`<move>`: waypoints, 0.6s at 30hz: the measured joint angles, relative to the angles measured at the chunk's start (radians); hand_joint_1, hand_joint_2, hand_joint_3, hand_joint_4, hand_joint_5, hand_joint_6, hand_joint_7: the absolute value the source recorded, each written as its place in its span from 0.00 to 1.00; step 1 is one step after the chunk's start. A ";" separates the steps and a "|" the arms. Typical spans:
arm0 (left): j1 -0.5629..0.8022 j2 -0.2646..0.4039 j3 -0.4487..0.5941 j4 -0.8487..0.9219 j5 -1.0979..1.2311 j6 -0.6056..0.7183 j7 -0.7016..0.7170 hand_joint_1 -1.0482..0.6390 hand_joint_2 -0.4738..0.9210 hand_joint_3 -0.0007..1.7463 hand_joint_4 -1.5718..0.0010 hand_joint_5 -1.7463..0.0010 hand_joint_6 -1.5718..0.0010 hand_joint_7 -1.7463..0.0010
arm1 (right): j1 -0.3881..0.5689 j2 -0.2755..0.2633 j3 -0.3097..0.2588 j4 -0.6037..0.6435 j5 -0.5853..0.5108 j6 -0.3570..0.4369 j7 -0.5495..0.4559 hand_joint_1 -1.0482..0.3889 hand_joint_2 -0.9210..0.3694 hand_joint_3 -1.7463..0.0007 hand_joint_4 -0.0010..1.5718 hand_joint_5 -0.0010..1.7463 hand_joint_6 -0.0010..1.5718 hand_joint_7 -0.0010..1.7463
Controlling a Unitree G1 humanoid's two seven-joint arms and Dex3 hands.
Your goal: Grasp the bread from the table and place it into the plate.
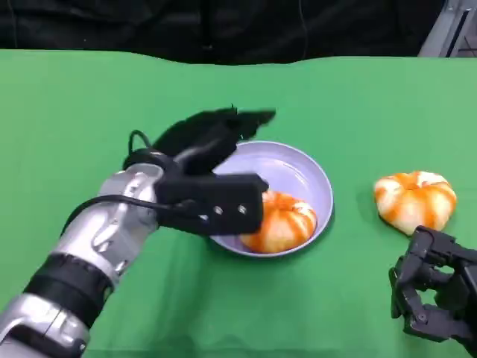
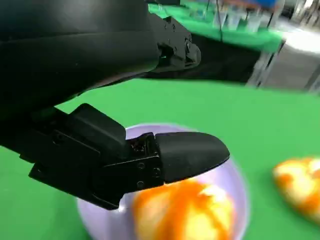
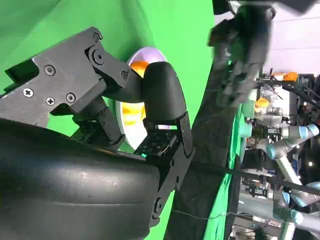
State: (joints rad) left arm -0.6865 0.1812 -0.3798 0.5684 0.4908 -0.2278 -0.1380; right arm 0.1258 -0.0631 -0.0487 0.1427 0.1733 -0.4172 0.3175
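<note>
**benchrat:** Head view gives us the most: one bread (image 1: 279, 221) sits inside the lavender plate (image 1: 302, 170), toward its near rim. A second bread (image 1: 415, 200) lies on the green table (image 1: 82, 112), well to the right of the plate.

**servo_sam:** Left wrist view shows us that plate bread up close, blurry, under the fingers (image 2: 190, 155), with the second one at the frame's edge.

**benchrat:** Yep, and the left hand (image 1: 212, 175) hovers over the plate's left side, fingers spread, holding nothing. It covers part of the bread and rim for us.

**servo_sam:** Right hand (image 1: 436, 292) rests low, near the table bread but apart from it, fingers curled in, nothing in them. Right wrist view adds background clutter beyond the table.
</note>
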 measured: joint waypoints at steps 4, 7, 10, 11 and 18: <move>0.090 -0.021 0.152 -0.105 -0.301 0.006 -0.136 0.53 0.99 0.25 0.52 0.90 0.52 0.94 | 0.000 0.000 -0.003 0.000 0.008 0.000 0.005 0.66 0.25 0.36 0.55 1.00 0.48 0.94; 0.173 -0.043 0.246 -0.212 -0.485 0.037 -0.192 0.61 0.89 0.47 0.28 0.78 0.26 0.91 | 0.000 -0.001 -0.006 -0.001 0.009 0.005 0.005 0.67 0.24 0.37 0.54 1.00 0.48 0.94; 0.283 -0.047 0.318 -0.387 -0.660 0.169 -0.242 0.61 0.75 0.66 0.43 0.18 0.36 0.43 | -0.001 -0.002 -0.006 -0.002 0.011 0.005 0.006 0.67 0.24 0.37 0.54 1.00 0.48 0.95; 0.321 -0.044 0.334 -0.449 -0.707 0.216 -0.259 0.61 0.73 0.69 0.46 0.10 0.41 0.32 | -0.002 -0.003 -0.008 -0.001 0.012 0.006 0.007 0.67 0.24 0.38 0.54 1.00 0.48 0.95; 0.613 0.023 0.420 -0.708 -0.919 0.367 -0.384 0.63 0.80 0.68 0.47 0.00 0.54 0.08 | -0.015 -0.010 -0.020 0.013 0.016 0.009 0.020 0.68 0.23 0.37 0.55 1.00 0.47 0.95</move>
State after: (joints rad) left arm -0.0734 0.2046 0.0397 -0.1401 -0.4283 0.1393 -0.5221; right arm 0.1112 -0.0731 -0.0683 0.1558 0.1893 -0.4085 0.3376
